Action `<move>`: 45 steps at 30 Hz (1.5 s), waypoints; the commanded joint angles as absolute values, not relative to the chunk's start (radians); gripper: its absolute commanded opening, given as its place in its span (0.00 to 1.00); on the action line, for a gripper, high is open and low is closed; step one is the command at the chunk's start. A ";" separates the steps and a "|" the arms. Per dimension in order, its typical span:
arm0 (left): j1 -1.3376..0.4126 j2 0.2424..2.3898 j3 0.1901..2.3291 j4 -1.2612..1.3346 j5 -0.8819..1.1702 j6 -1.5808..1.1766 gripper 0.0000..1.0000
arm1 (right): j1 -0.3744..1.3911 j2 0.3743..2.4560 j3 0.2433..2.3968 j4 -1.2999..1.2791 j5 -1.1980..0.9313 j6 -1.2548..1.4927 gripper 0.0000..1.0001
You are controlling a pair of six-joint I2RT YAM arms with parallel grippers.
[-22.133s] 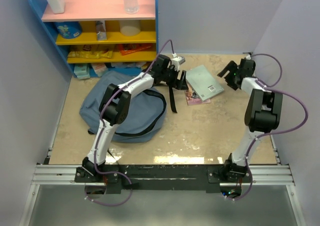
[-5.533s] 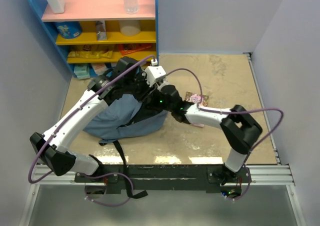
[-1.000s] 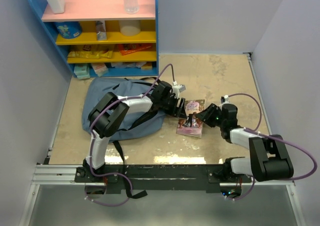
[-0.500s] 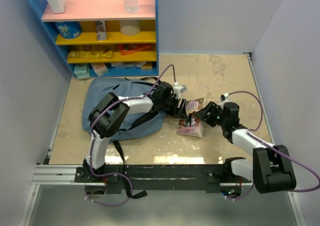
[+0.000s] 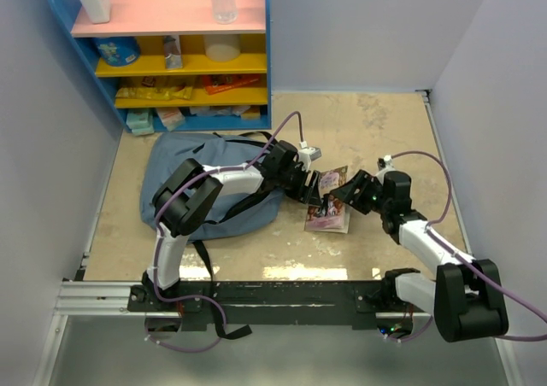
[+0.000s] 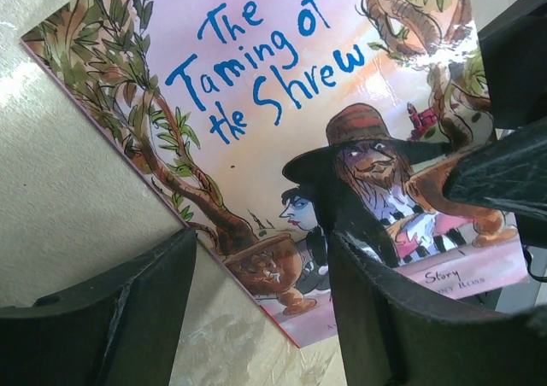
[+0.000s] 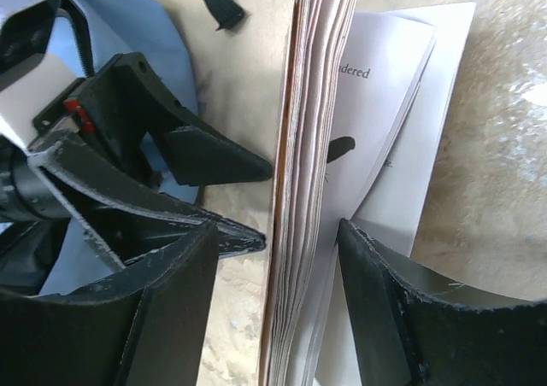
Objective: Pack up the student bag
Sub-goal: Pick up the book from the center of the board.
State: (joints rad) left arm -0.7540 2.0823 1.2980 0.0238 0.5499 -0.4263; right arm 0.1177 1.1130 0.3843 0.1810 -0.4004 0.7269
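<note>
Since half a sec ago both wrists and the book [image 6: 282, 70] have crept slightly right and the cover side is tipped steeper. The grey notebook that lay far-right on the table [image 5: 376, 130] much earlier is gone from the top view. Left gripper [image 6: 263, 242]: fingers spread, nothing clamped, tips at the book's lower cover edge. I read it as a prop so the lifted half doesn't flop toward the bag. Right gripper [image 7: 275, 228]: also spread, straddling the upright page block with a clear gap on the cover side, not pinching. A few pages lie flat on the table past its far finger. So the book is half open, cover and most pages stood on edge, long axis roughly near-to-far, both arms meeting at it just right of the student bag [image 5: 192, 172]. The bag lies flat at left-centre of the table, in front of the shelf [image 5: 171, 53], with the left arm reaching across it. Its long axis runs roughly across the table, left to right, and a strap trails toward the near edge. I'd guess the mouth faces right toward the book, but the arm hides the zipper, so I can't confirm.
</note>
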 commanded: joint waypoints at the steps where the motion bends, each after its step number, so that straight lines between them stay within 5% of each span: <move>1: -0.772 2.100 1.299 -0.028 0.554 -0.402 0.67 | 0.123 1.052 0.393 0.233 -0.465 0.767 0.61; 17: -0.773 2.089 1.302 -0.029 0.555 -0.399 0.67 | 0.123 1.081 0.351 0.270 -0.503 0.782 0.58; 27: -0.772 2.094 1.307 -0.029 0.566 -0.400 0.67 | 0.123 1.020 0.439 0.083 -0.407 0.696 0.50; 31: -0.773 2.092 1.313 -0.032 0.572 -0.400 0.67 | 0.123 1.060 0.427 0.116 -0.428 0.719 0.37; 35: -0.770 2.079 1.319 -0.046 0.577 -0.388 0.67 | 0.123 1.071 0.403 0.137 -0.407 0.741 0.04; 42: -0.762 2.065 1.344 -0.072 0.591 -0.388 0.70 | 0.123 1.063 0.466 0.055 -0.379 0.706 0.00; 45: -0.741 2.060 1.342 -0.074 0.623 -0.419 0.94 | 0.124 1.020 0.529 0.009 -0.371 0.706 0.00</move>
